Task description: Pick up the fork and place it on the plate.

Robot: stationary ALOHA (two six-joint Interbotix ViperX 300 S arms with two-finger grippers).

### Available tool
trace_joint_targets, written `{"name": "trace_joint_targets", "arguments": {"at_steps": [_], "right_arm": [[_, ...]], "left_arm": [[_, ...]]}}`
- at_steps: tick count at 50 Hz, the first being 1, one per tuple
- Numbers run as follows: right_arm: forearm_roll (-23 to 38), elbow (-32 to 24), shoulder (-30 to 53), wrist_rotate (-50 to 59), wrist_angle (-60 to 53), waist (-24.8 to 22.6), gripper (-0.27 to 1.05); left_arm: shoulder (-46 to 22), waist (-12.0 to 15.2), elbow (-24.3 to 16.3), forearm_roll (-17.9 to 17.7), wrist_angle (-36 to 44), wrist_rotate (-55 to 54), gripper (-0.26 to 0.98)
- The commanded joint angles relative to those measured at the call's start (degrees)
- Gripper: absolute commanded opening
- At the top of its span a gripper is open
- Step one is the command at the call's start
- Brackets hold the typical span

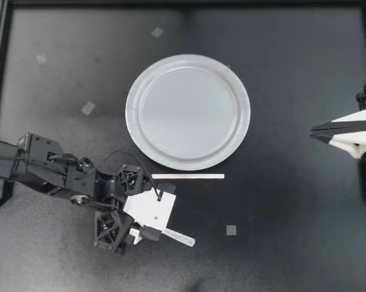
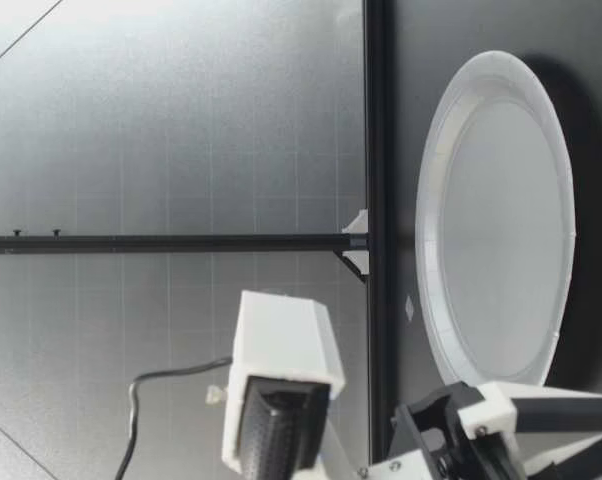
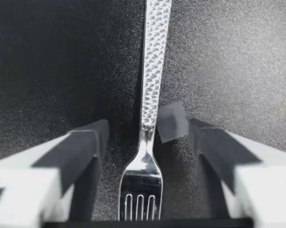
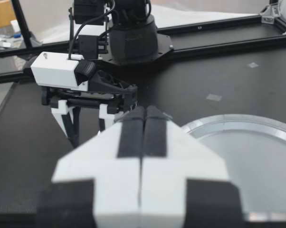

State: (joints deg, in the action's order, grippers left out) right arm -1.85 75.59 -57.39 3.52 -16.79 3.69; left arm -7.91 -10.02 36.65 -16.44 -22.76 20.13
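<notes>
Fork (image 1: 182,238) lies flat at plate's (image 1: 134,137) 6 o'clock, between left gripper's (image 1: 148,233) spread fingers, untouched; slim handle could pivot or slip on closing. Right gripper (image 1: 314,131) pinched together, idle

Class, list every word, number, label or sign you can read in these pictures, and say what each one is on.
None can be read.
The plate, the white strip and the tape squares are blank.
The fork bears only a hammered pattern, no print.
Background clutter in the right wrist view is too blurred to read.
</notes>
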Motion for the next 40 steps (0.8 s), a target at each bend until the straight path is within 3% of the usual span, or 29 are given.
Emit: {"name": "trace_joint_targets", "arguments": {"at_steps": [1, 23, 34, 40], "right_arm": [[0.00, -0.53, 0.35, 0.09, -0.53, 0.35, -0.13], [-0.09, -0.44, 0.26, 0.09, -0.62, 0.35, -0.13], [-0.09, -0.35, 0.18, 0.09, -0.62, 0.35, -0.13], [0.00, -0.70, 0.18, -0.26, -0.62, 0.35, -0.13]], "left_arm": [[0.70, 0.00, -0.35, -0.09, 0.79, 0.00, 0.47], [-0.53, 0.09, 0.00, 0.00, 1.23, 0.18, 0.36], [-0.62, 0.00, 0.09, 0.09, 1.23, 0.35, 0.08], [1.23, 0.00, -0.88, 0.00, 1.41, -0.09, 0.01]]}}
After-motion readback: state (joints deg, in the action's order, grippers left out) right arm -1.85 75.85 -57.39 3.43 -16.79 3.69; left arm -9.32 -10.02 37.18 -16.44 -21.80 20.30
